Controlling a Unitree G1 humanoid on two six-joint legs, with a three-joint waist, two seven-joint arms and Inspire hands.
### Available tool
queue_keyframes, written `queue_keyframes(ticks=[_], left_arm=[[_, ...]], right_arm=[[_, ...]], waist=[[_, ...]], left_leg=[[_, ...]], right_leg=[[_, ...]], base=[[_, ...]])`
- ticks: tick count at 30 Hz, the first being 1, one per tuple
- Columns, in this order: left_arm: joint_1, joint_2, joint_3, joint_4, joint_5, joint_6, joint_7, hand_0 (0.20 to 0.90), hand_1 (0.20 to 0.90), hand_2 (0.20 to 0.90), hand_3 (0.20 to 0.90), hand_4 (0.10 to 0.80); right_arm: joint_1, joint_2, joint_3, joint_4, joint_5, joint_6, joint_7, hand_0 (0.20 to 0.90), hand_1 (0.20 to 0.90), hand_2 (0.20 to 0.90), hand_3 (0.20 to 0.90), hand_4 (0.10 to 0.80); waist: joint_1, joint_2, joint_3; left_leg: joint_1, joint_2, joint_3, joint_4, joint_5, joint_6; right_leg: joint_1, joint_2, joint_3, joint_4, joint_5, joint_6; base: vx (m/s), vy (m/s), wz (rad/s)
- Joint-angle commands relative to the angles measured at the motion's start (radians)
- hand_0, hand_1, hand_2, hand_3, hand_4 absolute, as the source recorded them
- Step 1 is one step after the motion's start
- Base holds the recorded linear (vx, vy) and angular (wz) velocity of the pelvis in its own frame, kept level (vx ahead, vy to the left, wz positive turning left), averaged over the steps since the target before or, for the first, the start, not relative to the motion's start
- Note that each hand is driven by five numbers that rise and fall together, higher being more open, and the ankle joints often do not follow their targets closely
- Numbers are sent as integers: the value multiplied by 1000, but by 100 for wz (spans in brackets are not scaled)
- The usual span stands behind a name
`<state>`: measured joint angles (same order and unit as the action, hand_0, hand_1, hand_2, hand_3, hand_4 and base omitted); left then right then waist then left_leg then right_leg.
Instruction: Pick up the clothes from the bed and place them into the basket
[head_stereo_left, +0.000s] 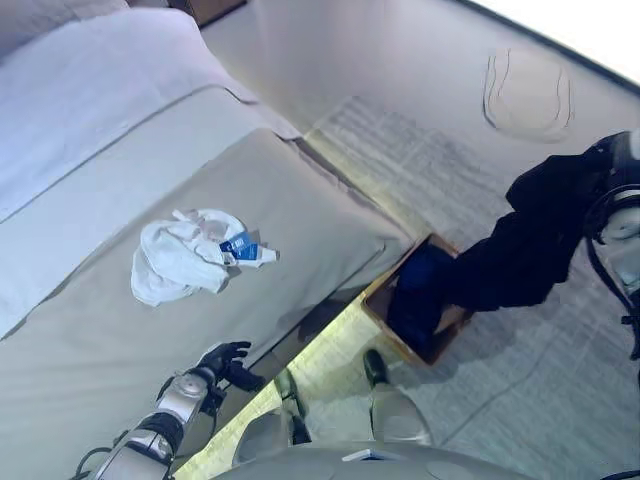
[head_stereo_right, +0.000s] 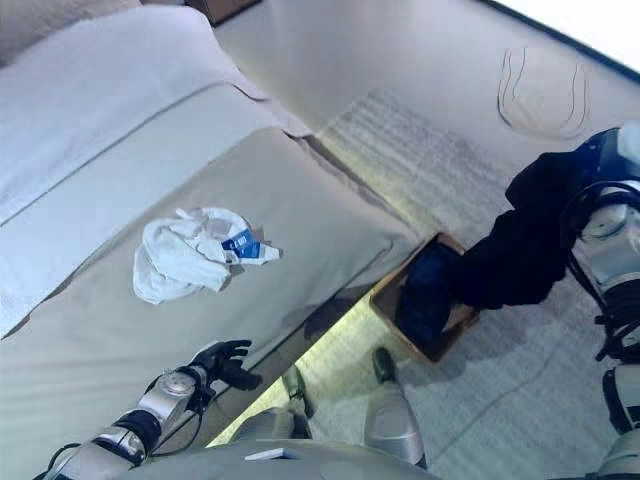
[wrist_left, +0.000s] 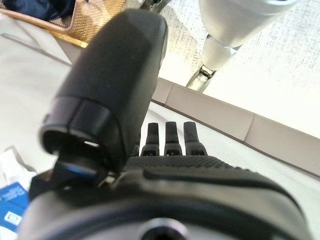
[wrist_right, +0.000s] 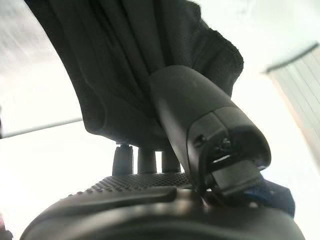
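Note:
A crumpled white garment (head_stereo_left: 185, 257) with a blue tag lies in the middle of the beige bed (head_stereo_left: 90, 350). My left hand (head_stereo_left: 226, 360) hovers open over the bed's near edge, apart from the white garment. A brown basket (head_stereo_left: 393, 272) stands on the floor beside the bed, with dark blue clothes (head_stereo_left: 415, 297) inside. My right hand (wrist_right: 200, 125) is shut on a black garment (head_stereo_left: 530, 235), which hangs from it down to the basket's right side. In the right wrist view the thumb presses into the black cloth (wrist_right: 125, 65).
A white duvet (head_stereo_left: 90, 90) covers the head of the bed. Grey patterned carpet (head_stereo_left: 420, 160) surrounds the basket. A round pale mat (head_stereo_left: 528, 92) lies on the floor farther off. The basket's woven wall (wrist_left: 85, 25) shows in the left wrist view.

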<state>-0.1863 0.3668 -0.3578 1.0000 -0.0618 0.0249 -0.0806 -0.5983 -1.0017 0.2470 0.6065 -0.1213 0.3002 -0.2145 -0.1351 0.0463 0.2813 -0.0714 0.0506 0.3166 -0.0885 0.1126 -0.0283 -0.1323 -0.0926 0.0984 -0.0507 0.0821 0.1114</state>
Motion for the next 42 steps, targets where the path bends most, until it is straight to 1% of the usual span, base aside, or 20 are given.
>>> queue_keyframes(ticks=[1,3,5,6,7,9,12,13,14,16,19,22,25,29,33,36,38,39,40,42], left_arm=[[-55,55,-17,-2,-42,-38,31,900,900,900,900,800],[-73,54,-18,-27,-66,-47,39,900,900,900,900,800],[-85,54,-24,-33,-79,-54,42,900,900,900,900,800],[-100,58,-36,-40,-101,-68,44,900,900,900,900,800],[-105,57,-38,-42,-109,-69,46,900,900,900,900,800],[-120,64,-41,-65,-142,-88,47,900,900,900,900,800],[-119,70,-50,-98,-176,-96,44,900,900,900,900,800],[-116,71,-53,-110,-180,-95,42,900,900,900,900,800],[-110,73,-58,-127,-183,-102,43,900,900,900,900,800],[-105,75,-68,-145,-189,-103,43,900,900,900,900,800],[-87,91,-86,-196,-206,-105,46,900,900,900,900,800],[-77,99,-97,-223,-218,-113,46,900,900,900,900,800],[-66,108,-101,-248,-228,-111,47,900,900,900,900,800],[-58,108,-98,-252,-225,-111,49,900,900,900,900,800],[-47,108,-85,-251,-229,-108,43,900,900,900,900,800],[-40,106,-69,-242,-238,-101,46,900,900,900,900,800],[-29,98,-48,-231,-234,-84,57,900,900,900,900,800],[-23,93,-40,-225,-231,-79,64,900,900,900,900,800],[-13,82,-21,-203,-229,-78,74,900,900,900,900,800],[-6,73,-1,-180,-229,-78,80,900,900,900,900,800]], right_arm=[[-118,-34,-48,-59,-65,-11,-54,300,300,300,200,100],[-124,-6,-22,-41,-74,-4,-50,300,300,300,200,100],[-140,7,-4,-20,-72,-2,-44,300,300,300,200,100],[-173,21,18,11,-74,-2,-58,300,300,300,200,100],[-189,25,29,23,-71,3,-58,300,300,300,200,100],[-254,39,66,70,-56,12,-83,300,300,300,200,100],[-304,51,95,103,-38,42,-110,300,300,300,200,100],[-318,54,102,116,-29,55,-120,420,420,420,340,240],[-334,61,108,136,-25,73,-135,900,900,900,900,800],[-363,64,122,170,-21,99,-134,900,900,900,900,800],[-385,65,130,247,57,115,-190,900,900,900,900,800],[-375,69,109,295,70,100,-216,900,900,900,900,800],[-347,68,90,303,80,97,-224,900,900,900,900,800],[-303,77,54,312,134,65,-244,900,900,900,900,800],[-221,85,-21,283,196,-17,-272,900,900,900,900,800],[-169,98,-61,227,205,-39,-282,900,900,900,900,800],[-113,105,-96,165,192,-84,-295,900,900,900,900,800],[-89,109,-114,119,186,-87,-299,900,900,900,900,800],[-48,121,-145,37,160,-103,-308,900,900,900,900,800],[-7,134,-174,-52,125,-115,-312,900,900,900,900,800]], waist=[[26,-8,54],[25,23,104],[24,44,130],[27,64,159],[25,72,168],[30,105,217],[36,143,239],[39,154,239],[46,169,239],[54,185,239],[73,215,239],[83,234,239],[92,243,239],[99,238,239],[93,213,239],[83,184,239],[76,150,239],[74,136,239],[71,113,239],[68,92,239]], left_leg=[[-4,-50,-112,70,-143,39],[-48,-58,-111,92,-136,36],[-76,-63,-111,109,-134,34],[-107,-67,-114,129,-131,31],[-118,-69,-116,141,-134,30],[-187,-79,-125,193,-129,27],[-265,-95,-146,228,-117,27],[-290,-99,-149,235,-112,26],[-326,-102,-152,241,-103,24],[-365,-103,-151,247,-93,21],[-443,-103,-147,270,-85,21],[-470,-105,-150,253,-66,22],[-474,-106,-158,204,-34,17],[-450,-104,-169,148,-10,10],[-405,-100,-173,118,-12,7],[-366,-95,-164,106,-21,6],[-328,-86,-159,100,-32,5],[-311,-82,-159,96,-36,4],[-282,-77,-160,88,-41,4],[-257,-75,-163,83,-47,4]], right_leg=[[-47,46,-112,78,-40,-47],[-89,37,-117,100,-40,-50],[-116,31,-121,117,-43,-53],[-146,22,-126,135,-45,-54],[-157,20,-128,147,-51,-55],[-232,6,-133,197,-57,-59],[-312,2,-130,238,-64,-66],[-338,2,-130,248,-66,-69],[-377,1,-135,260,-68,-72],[-418,-2,-141,275,-71,-76],[-494,-10,-160,308,-80,-84],[-525,-6,-168,317,-83,-88],[-532,6,-171,309,-80,-87],[-512,15,-177,291,-75,-84],[-467,15,-185,250,-57,-76],[-427,15,-187,207,-35,-68],[-381,16,-191,169,-16,-60],[-362,17,-193,156,-10,-57],[-330,23,-195,138,-3,-55],[-304,28,-195,127,0,-52]], base=[[-78,-9,-8],[-81,-6,-7],[-61,-17,-14],[-55,-15,-19],[-65,-20,-20],[-62,-23,-17],[13,-33,-19],[22,-54,-16],[14,-61,-7],[15,-62,3],[31,-64,18],[29,-37,21],[19,-5,23],[18,12,8],[32,29,19],[36,51,8],[50,36,-1],[69,35,11],[58,30,13],[51,39,14]])
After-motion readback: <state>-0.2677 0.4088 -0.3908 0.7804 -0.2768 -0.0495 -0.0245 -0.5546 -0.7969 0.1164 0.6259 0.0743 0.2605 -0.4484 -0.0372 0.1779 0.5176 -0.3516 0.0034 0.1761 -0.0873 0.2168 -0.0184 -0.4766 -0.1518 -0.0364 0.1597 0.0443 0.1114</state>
